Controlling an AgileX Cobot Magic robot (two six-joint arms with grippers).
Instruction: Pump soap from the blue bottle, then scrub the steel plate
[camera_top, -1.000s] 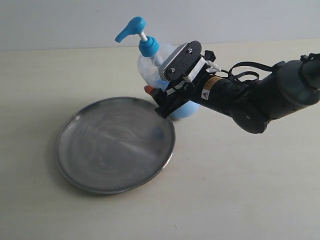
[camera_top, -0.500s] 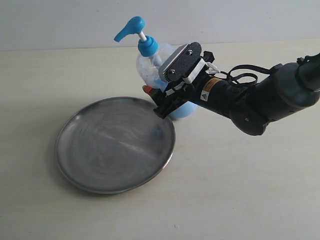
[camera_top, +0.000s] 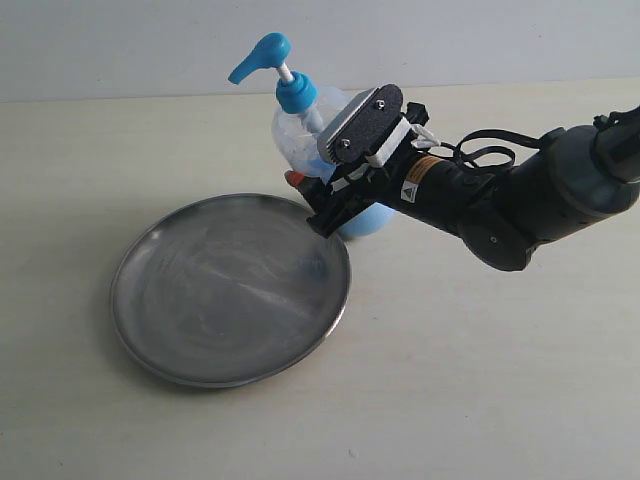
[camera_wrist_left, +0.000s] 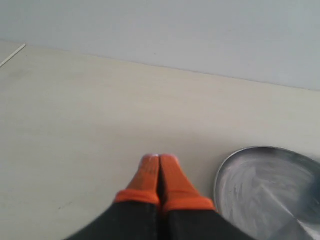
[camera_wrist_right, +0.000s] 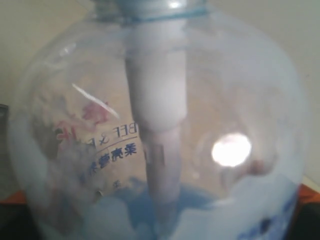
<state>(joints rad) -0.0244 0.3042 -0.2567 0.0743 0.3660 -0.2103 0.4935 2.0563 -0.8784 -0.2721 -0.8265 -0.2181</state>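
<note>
The blue bottle (camera_top: 300, 125) stands just behind the far rim of the steel plate (camera_top: 215, 300), its blue pump head (camera_top: 262, 55) raised and pointing left. Pale blue soap (camera_top: 372, 218) lies low in the bottle. My right gripper (camera_top: 312, 203) reaches in from the right and is shut on the bottle's body, with an orange fingertip (camera_top: 295, 178) showing beside it. In the right wrist view the bottle (camera_wrist_right: 210, 100) fills the frame, with soap (camera_wrist_right: 125, 212) at its base. My left gripper (camera_wrist_left: 159, 161) is shut and empty over the table, beside the plate's rim (camera_wrist_left: 220, 175).
A pale table (camera_top: 480, 380) carries everything, and a light wall (camera_top: 450, 40) runs behind it. A faint bluish patch (camera_top: 318, 266) sits on the plate near the bottle; soap or reflection, I cannot tell which.
The bottle and the right gripper edged very slightly left a second ago and have held still since. The left gripper has risen a little.
</note>
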